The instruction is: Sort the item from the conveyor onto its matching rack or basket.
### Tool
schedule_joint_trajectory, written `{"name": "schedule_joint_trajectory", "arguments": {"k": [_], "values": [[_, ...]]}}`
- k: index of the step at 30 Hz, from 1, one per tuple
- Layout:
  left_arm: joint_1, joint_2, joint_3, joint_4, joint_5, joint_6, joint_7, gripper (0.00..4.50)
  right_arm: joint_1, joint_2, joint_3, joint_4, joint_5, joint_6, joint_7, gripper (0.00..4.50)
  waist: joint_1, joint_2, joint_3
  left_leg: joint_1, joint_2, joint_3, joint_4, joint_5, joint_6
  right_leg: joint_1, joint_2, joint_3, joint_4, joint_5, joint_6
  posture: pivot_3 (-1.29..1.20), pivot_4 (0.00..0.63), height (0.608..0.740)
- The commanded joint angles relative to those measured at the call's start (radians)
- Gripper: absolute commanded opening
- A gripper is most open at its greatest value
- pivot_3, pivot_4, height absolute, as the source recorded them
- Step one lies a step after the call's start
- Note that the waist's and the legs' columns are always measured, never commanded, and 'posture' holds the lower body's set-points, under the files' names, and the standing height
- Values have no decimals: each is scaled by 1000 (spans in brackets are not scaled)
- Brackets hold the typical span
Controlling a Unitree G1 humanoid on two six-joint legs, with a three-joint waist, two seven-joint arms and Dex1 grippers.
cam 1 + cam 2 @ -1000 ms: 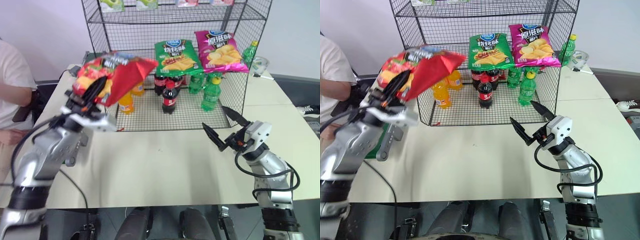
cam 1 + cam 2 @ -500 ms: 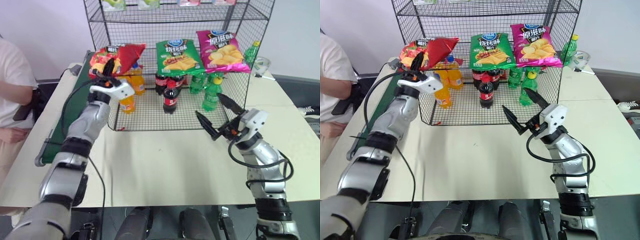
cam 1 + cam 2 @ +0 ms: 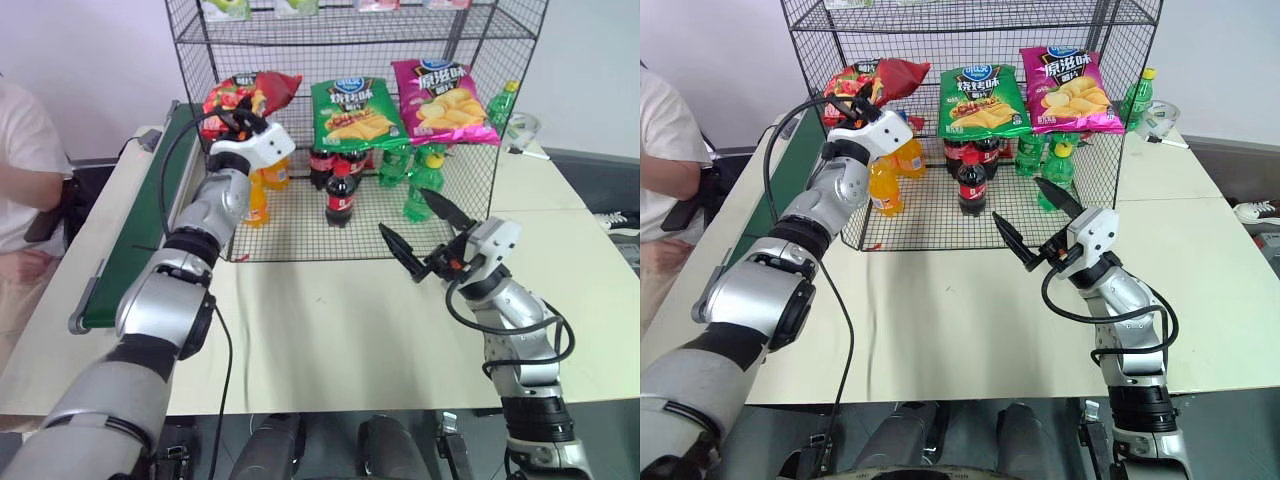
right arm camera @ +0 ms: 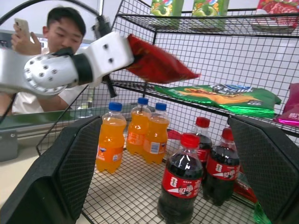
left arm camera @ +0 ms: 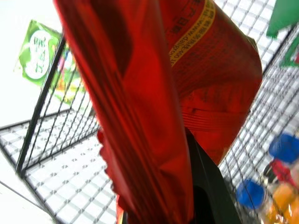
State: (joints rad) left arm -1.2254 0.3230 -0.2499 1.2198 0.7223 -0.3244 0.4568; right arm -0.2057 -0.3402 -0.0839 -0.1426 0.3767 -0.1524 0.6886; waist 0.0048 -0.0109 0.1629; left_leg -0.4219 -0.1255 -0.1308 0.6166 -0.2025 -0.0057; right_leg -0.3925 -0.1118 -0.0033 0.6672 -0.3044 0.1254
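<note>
The item, a red crinkly snack bag (image 3: pixel 248 92), is pinched in my left gripper (image 3: pixel 238 118), which is shut on its lower edge. The bag hangs over the left end of the middle tier of the black wire rack (image 3: pixel 470 205), beside the green chip bag (image 3: pixel 355 110). I cannot tell whether it rests on the wire. In the left wrist view the red bag (image 5: pixel 154 93) hides most of one black finger (image 5: pixel 208 191). My right gripper (image 3: pixel 405 212) stands open over the table in front of the rack, holding nothing. The dark green conveyor (image 3: pixel 140 235) runs along the table's left side.
A pink chip bag (image 3: pixel 440 100) lies right of the green one. Orange bottles (image 3: pixel 255 205), cola bottles (image 3: pixel 340 195) and green bottles (image 3: pixel 422 185) stand on the rack's bottom tier. A person (image 3: pixel 20 170) sits at the left. More packets (image 4: pixel 205 7) lie on the top tier.
My left arm has stretched forward and to the right, carrying the red bag from above the table's left side over to the rack's middle tier. The right gripper has drifted slightly left, still open.
</note>
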Motion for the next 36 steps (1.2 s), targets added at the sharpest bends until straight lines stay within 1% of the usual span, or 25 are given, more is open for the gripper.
{"name": "schedule_joint_trajectory", "arguments": {"k": [1, 4, 10, 13, 15, 21, 24, 25, 26, 27, 30, 31, 33, 36], "values": [[-30, 11, -44, 22, 7, 6, 29, 77, 2, 1, -1, -58, 14, -1, -8, 4500, -3, 0, 0, 0, 0, 0, 0, 0, 0, 0, 0, 0, 0, 0, 0, 0, 150, 740], [-26, 20, -38, 36, -26, 16, 24, 77, 10, -3, -2, -65, 12, 4, -10, 4500, -11, 0, 0, -2, 0, 0, 0, 0, 0, -2, 0, 0, 1, 0, 0, 0, 150, 740], [-30, 40, -70, 33, -8, 84, 97, 77, 15, -8, -3, -66, 13, 15, -5, 4500, -17, 0, 0, -2, 0, 0, 0, 0, 0, -3, 0, 0, 1, 0, 0, 0, 150, 740], [-25, 41, -77, 27, -15, 79, 103, 77, 7, -7, -5, -61, 15, 19, -6, 4500, -17, 0, 0, -3, 0, 0, 0, 0, 0, -3, 0, 0, 1, 0, 0, 0, 150, 740], [-21, 36, -73, 25, -33, 69, 84, 77, -1, -8, -6, -54, 14, 20, -8, 4500, -17, 0, 0, -3, 0, 0, 0, 0, 0, -3, 0, 0, 1, 0, 0, 0, 150, 740], [-14, 6, -103, 14, -25, 51, 77, 77, -2, -4, -3, -51, 6, 19, -11, 4500, -16, 0, 0, -3, 0, 0, 1, 1, -1, -3, 0, 0, 1, 0, 0, 0, 150, 740], [-4, -10, -65, 16, -80, 21, 27, 77, 0, -3, -1, -55, 5, 20, -14, 4500, -16, 0, 0, -3, 0, 0, 1, 1, -1, -3, 0, 0, 1, 0, 0, 0, 150, 740], [-3, -9, -60, 15, -90, 9, 19, 77, 1, -3, -1, -57, 5, 20, -15, 4500, -16, 0, 0, -3, 0, 0, 1, 2, -4, -3, 0, 0, 1, 0, 0, 0, 150, 740], [-3, -6, -60, 14, -96, 3, 15, 569, 3, -2, 0, -59, 5, 21, -16, 4500, -17, 0, 0, -3, 0, 0, 1, 3, -4, -3, 0, 0, 1, 0, 0, 0, 150, 740], [-4, -2, -59, 15, -101, 2, 12, 863, 7, -3, 0, -61, 4, 20, -16, 4500, -17, 0, 0, -3, 0, 0, 1, 3, -4, -3, 0, 0, 1, 0, 0, 0, 150, 740], [-5, 17, -77, 2, -93, -10, 32, 2295, 13, -3, -1, -66, 6, 21, -19, 4500, -17, 0, 0, -3, 0, 0, 1, 3, -4, -3, 0, 0, 2, 0, 0, 0, 150, 740], [1, 23, -75, -10, -98, -19, 31, 2670, 15, -2, -1, -68, 6, 21, -20, 4500, -17, 0, 0, -3, 0, 0, 1, 3, -4, -3, 0, 0, 2, 0, 0, 0, 150, 740], [14, 39, -83, -38, -92, -31, 30, 3600, 17, -2, 0, -72, 8, 23, -21, 4500, -15, 0, 0, -3, 0, 0, 3, 3, -4, -3, 0, 0, 3, 0, 0, 0, 150, 740], [66, 63, -62, -107, -130, -66, -29, 3600, 23, -2, -1, -76, 8, 23, -22, 4500, -17, 0, 0, -3, 0, 0, 4, 3, -4, -2, 0, 0, 3, 0, 0, 0, 150, 740]]}}
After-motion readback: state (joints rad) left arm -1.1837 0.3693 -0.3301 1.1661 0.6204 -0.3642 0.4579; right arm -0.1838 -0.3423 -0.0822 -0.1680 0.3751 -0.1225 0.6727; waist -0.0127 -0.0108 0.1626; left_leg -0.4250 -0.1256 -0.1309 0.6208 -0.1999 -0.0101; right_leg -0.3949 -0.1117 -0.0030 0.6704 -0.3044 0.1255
